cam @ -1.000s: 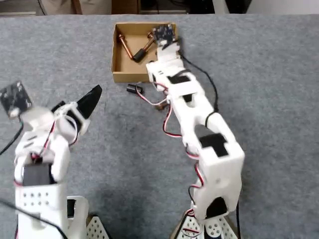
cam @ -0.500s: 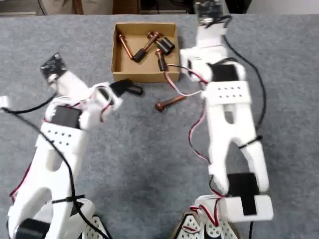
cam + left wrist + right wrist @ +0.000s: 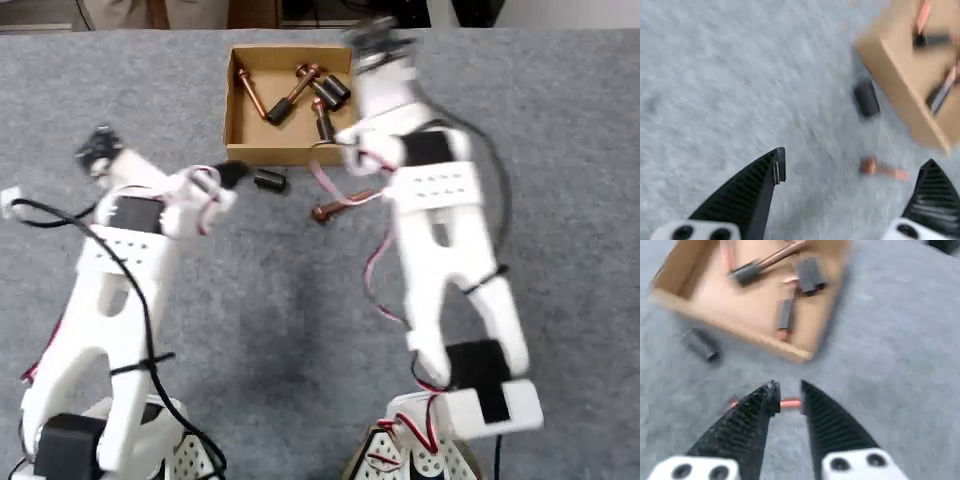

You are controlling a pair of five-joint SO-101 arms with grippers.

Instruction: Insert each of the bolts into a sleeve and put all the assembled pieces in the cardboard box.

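Since half a second ago the right arm [image 3: 430, 190] has swung in from the far edge of the bench [image 3: 560, 150] toward the cardboard box [image 3: 238, 150]. The left tool [image 3: 232, 174] has come down and in toward the loose sleeve [image 3: 270, 181].

That sleeve lies on its side on the grey bench just outside the box's near wall, close to it but not against it. The left tool sits just beside the sleeve, on the side away from the box's right corner. From its own wrist camera its two fingers [image 3: 765, 180] stand spread wide with nothing between them.

The loose bolt [image 3: 340, 205] lies flat on the bench a little farther out from the box than the sleeve, off the near right corner. The right tool [image 3: 788, 390] hangs over it. Its fingers [image 3: 810, 405] are drawn close with only a narrow slit between, and the copper shaft shows through that slit, not gripped.

Inside the box, several assembled pieces [image 3: 290, 95] lie flat on the floor, one of them close to the right wall.
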